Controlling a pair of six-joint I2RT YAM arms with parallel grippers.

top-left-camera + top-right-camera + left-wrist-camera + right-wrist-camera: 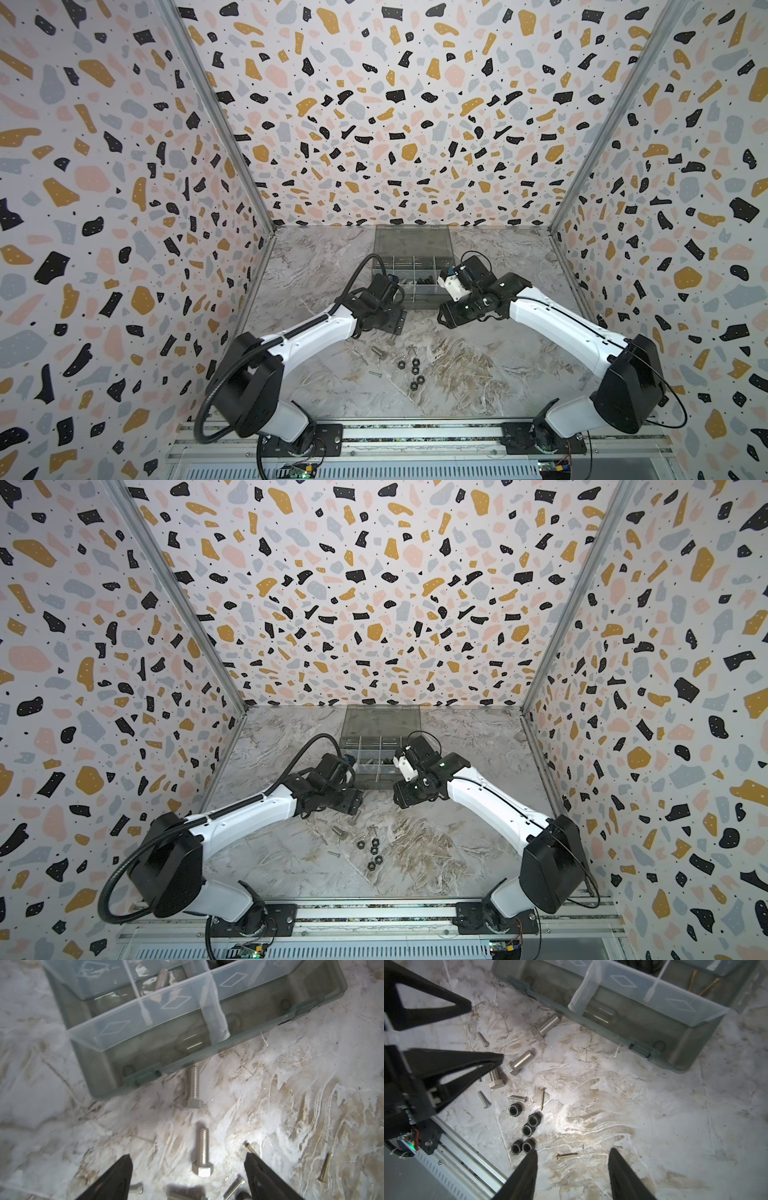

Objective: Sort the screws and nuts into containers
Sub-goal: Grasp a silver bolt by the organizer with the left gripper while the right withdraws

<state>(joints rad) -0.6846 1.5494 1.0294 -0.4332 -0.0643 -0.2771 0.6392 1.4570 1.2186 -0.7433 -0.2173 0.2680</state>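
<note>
In the left wrist view my left gripper [188, 1156] is open and empty, its fingers either side of a silver hex bolt [202, 1151] on the table below. A second bolt [193, 1086] lies against the smoky-grey organiser box [99, 1076]. My right gripper [573, 1152] is also open and empty above a small brass screw [567, 1155]. Several black nuts [527, 1130] cluster just beyond one fingertip [532, 1155]. More silver bolts [520, 1061] and thin screws [483, 1099] lie near the left gripper's fingers [496, 1057]. The nuts [414, 370] show in both top views.
The box [419, 304] stands at the back middle with its lid [409, 241] open flat behind it. Some compartments hold brass screws [693, 978] and a bolt [162, 979]. Patterned walls close in three sides, and a metal rail [415, 436] runs along the front.
</note>
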